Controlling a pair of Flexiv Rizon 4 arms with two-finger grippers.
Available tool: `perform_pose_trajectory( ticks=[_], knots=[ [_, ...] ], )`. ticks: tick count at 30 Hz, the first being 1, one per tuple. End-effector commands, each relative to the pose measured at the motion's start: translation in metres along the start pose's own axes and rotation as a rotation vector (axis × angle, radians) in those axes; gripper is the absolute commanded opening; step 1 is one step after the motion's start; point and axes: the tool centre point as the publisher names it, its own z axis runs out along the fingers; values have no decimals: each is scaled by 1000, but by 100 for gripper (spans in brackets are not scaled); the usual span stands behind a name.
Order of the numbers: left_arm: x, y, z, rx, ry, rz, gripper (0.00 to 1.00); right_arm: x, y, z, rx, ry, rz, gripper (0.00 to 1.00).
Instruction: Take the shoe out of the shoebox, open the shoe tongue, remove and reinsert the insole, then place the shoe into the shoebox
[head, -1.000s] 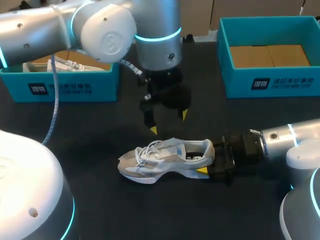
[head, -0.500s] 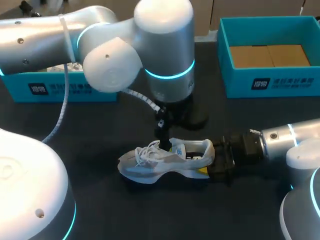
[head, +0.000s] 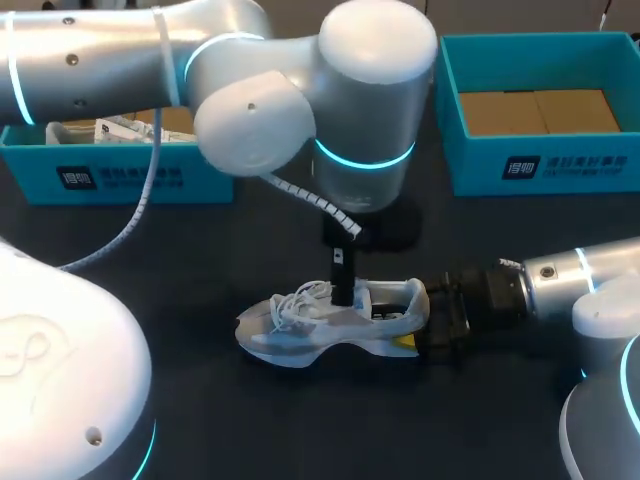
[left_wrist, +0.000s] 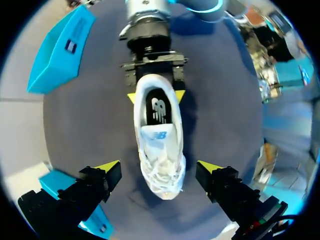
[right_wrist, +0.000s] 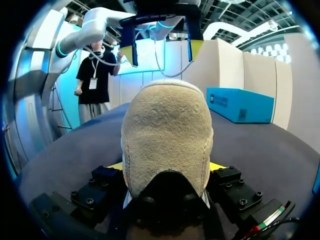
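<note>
Shoe sole-down on table. Right gripper clamped on shoe's heel, one finger each side. Left gripper hangs right over shoe's tongue, fingers spread wide, gripping nothing. Blue box sits out past shoe's toe end, second box past heel end, both well apart from shoe.
</note>
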Motion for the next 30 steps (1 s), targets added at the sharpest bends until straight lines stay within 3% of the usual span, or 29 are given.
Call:
perform_pose_trajectory(
  ticks=[1, 4, 5, 6, 16, 22, 23, 25, 30],
  knots=[
    [-8, 6, -1, 76, 122, -368, 100, 0, -2, 2, 2, -1, -1, 0],
    [-7, 9, -4, 93, 142, -538, 100, 0, -2, 2, 2, -1, -1, 0],
    [-4, 8, -6, 54, 139, -614, 100, 0, -2, 2, 2, -1, -1, 0],
    [-3, 4, -9, -53, 81, -732, 100, 0, -2, 2, 2, -1, -1, 0],
    [-3, 4, -9, -53, 81, -732, 100, 0, -2, 2, 2, -1, -1, 0],
    [14, 4, -4, -34, 213, -1121, 100, 0, -2, 2, 2, -1, -1, 0],
    [14, 2, -2, -59, 251, -1192, 100, 0, -2, 2, 2, -1, -1, 0],
    [11, 0, -2, -86, 213, -1336, 100, 0, -2, 2, 2, -1, -1, 0],
    [11, 0, -2, -86, 213, -1336, 100, 0, -2, 2, 2, -1, -1, 0]
  ],
)
